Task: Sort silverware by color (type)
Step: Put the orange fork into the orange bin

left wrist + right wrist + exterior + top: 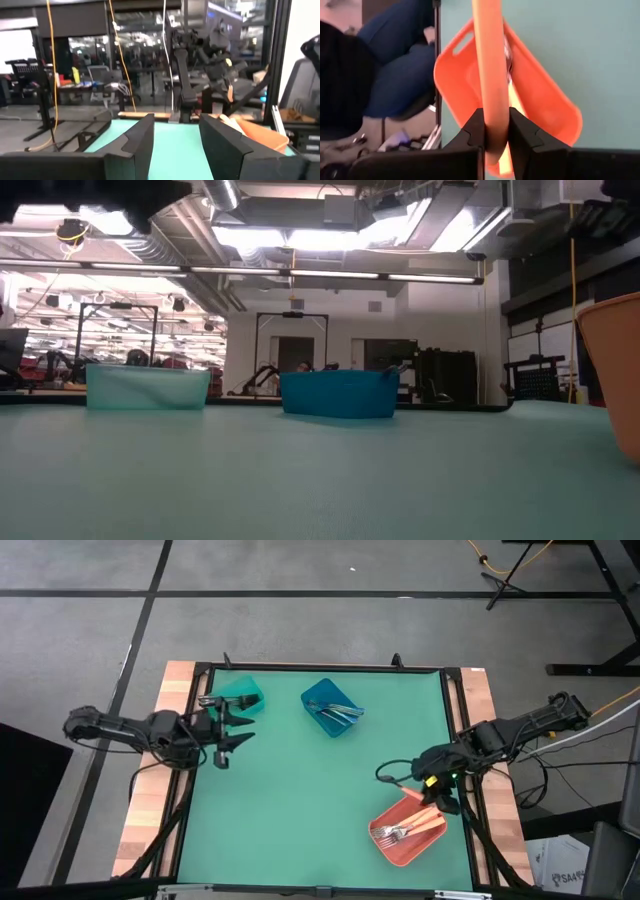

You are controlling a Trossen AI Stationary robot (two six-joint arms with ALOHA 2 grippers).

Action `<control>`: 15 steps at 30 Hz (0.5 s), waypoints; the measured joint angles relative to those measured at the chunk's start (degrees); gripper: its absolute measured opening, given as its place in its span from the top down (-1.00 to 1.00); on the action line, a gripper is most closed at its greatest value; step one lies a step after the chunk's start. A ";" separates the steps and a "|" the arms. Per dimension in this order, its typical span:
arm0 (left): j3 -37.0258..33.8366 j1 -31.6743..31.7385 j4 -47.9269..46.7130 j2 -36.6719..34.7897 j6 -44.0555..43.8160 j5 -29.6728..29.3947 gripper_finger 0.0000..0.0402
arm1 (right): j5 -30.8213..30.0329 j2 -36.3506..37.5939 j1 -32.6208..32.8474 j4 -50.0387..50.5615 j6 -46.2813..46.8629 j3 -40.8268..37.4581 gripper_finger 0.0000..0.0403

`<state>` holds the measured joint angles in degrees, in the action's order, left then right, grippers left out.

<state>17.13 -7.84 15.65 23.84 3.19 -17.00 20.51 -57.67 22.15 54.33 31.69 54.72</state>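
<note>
Matt green table mat (300, 800) – glossy coral plastic bin (392, 843), shiny metal forks (392, 834)

No readable text — on bins or table.

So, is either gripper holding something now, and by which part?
The right gripper pinches an orange handle of a utensil near its end, above the coral-red plastic bin. The left gripper is open, empty.

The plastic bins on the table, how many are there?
3. The teal bin stands at the far left, beside the open left gripper. The blue bin is at the far middle. The coral-red bin is near right, under the right gripper.
</note>
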 joint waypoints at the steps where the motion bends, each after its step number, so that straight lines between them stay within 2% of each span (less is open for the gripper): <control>1: -1.14 0.11 0.12 -1.90 0.01 0.01 0.25 | 0.88 0.00 0.00 1.01 -0.01 0.00 0.82; 8: -7.50 0.50 -0.03 -12.20 0.62 -0.47 0.25 | 5.07 -0.29 0.23 3.79 -0.23 0.00 0.82; 15: -10.40 0.48 -0.15 -18.50 4.59 -0.52 0.25 | 5.62 -2.99 7.06 7.82 -0.62 0.00 0.82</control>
<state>6.74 -7.35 15.49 5.34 7.78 -17.53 26.13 -60.66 29.21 62.15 31.07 54.72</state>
